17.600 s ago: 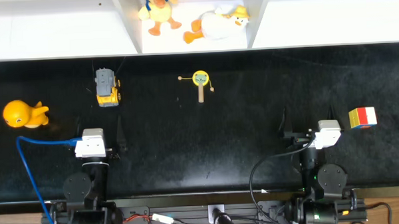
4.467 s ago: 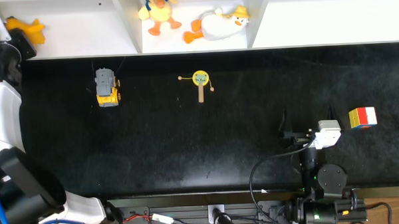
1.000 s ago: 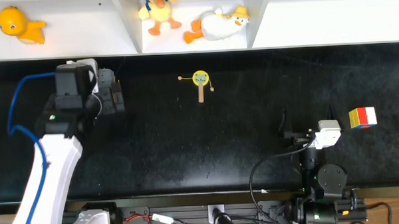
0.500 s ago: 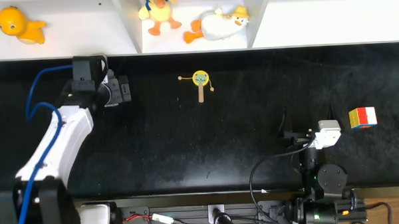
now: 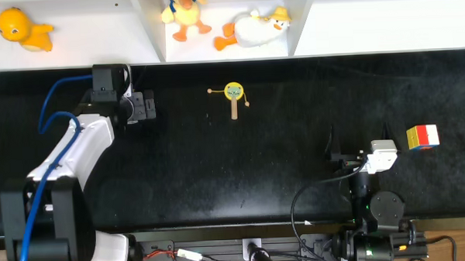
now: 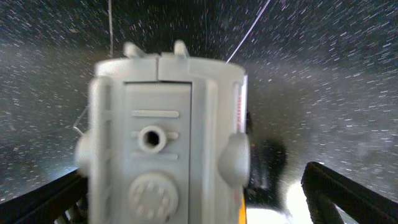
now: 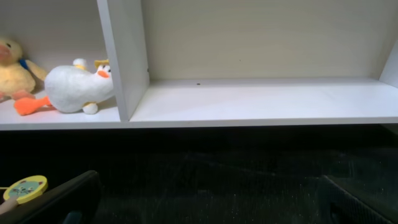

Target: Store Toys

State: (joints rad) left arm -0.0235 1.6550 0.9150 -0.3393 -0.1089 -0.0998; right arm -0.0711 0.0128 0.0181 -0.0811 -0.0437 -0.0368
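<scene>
A grey and yellow toy truck stands on the black mat and looms close between the fingers of my left gripper. The fingers stand wide apart on either side of it, open and clear of its sides. From above, the left gripper is at the mat's far left, covering the truck. A yellow rattle drum lies mid-mat. A red, white and yellow cube sits at the right. My right gripper rests open near its base, with nothing between its fingers.
A white shelf runs along the far edge. It holds an orange duck in the left bay, and a yellow plush duck and a white plush duck in the middle bay. The right bay is bare.
The orange duck went from the mat to the left shelf bay. My left arm came back down, and over the last second its gripper slid right onto the truck.
</scene>
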